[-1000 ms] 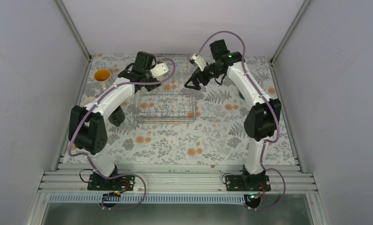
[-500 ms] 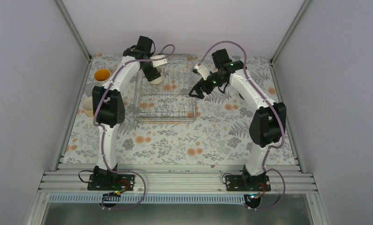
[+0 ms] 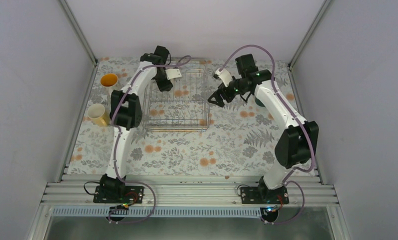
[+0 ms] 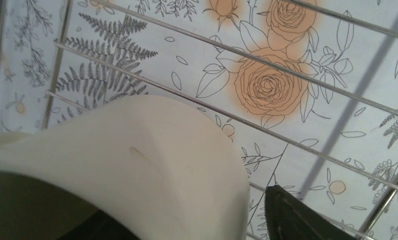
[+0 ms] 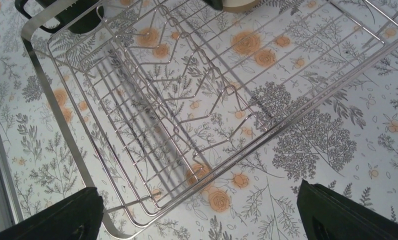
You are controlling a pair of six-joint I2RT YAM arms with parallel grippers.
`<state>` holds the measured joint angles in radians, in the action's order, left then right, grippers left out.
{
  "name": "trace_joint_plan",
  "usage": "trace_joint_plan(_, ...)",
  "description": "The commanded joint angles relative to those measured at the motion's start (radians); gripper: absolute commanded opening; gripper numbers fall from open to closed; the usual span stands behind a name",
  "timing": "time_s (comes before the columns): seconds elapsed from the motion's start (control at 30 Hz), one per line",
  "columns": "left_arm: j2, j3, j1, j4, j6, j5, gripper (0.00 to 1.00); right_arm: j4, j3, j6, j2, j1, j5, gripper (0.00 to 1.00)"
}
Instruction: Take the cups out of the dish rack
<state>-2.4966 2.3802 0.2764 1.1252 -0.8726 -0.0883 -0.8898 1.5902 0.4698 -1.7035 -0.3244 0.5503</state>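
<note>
The silver wire dish rack (image 3: pixel 177 107) lies mid-table and also shows in the right wrist view (image 5: pixel 152 115). My left gripper (image 3: pixel 163 83) is low over its back left corner. In the left wrist view a pale whitish cup (image 4: pixel 137 165) sits between the jaws of my left gripper (image 4: pixel 197 215). The right finger (image 4: pixel 292 215) stands a little apart from it. The cup's edge shows in the right wrist view (image 5: pixel 239 5). My right gripper (image 3: pixel 216 96) (image 5: pixel 199 212) is open and empty above the rack's right edge. The yellow-orange cup (image 3: pixel 109 80) and cream cup (image 3: pixel 96 114) stand on the table, left of the rack.
A black cup (image 5: pixel 84 22) stands on the table by the rack's near left corner, hidden under the left arm's elbow in the top view. A dark green cup (image 3: pixel 258 103) peeks out behind the right arm. Grey walls close in the table on three sides.
My left gripper has come down around the pale cup. My right gripper has drifted right and slightly nearer, still open.
</note>
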Motion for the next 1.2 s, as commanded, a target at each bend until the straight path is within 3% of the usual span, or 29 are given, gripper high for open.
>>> trace_joint_plan(0.0, 0.034, 0.029, -0.002, 0.026, 0.007, 0.019, 0.52, 0.046, -0.045, -0.008, 0.070, 0.010, -0.008, 1.00)
trace_joint_plan(0.1, 0.059, 0.008, -0.003, 0.006, 0.028, 0.049, 0.17, 0.038, -0.043, -0.010, 0.080, 0.010, -0.013, 1.00)
trace_joint_plan(0.17, 0.071, 0.004, -0.001, 0.006, 0.042, 0.053, 0.03, 0.037, -0.051, -0.008, 0.097, 0.012, -0.014, 1.00)
trace_joint_plan(0.47, 0.206, 0.083, 0.098, -0.014, 0.091, 0.194, 0.02, 0.091, -0.118, -0.040, 0.235, 0.042, -0.098, 1.00)
trace_joint_plan(0.7, 0.331, 0.086, 0.345, 0.007, 0.092, 0.239, 0.02, 0.233, -0.239, -0.113, 0.437, 0.117, -0.270, 1.00)
trace_joint_plan(0.93, 0.275, 0.097, 0.577, -0.001, 0.117, 0.277, 0.02, 0.345, -0.365, -0.143, 0.654, 0.150, -0.503, 1.00)
trace_joint_plan(1.17, 0.138, 0.186, 0.664, 0.016, 0.124, 0.251, 0.02, 0.367, -0.421, -0.106, 0.852, 0.183, -0.767, 1.00)
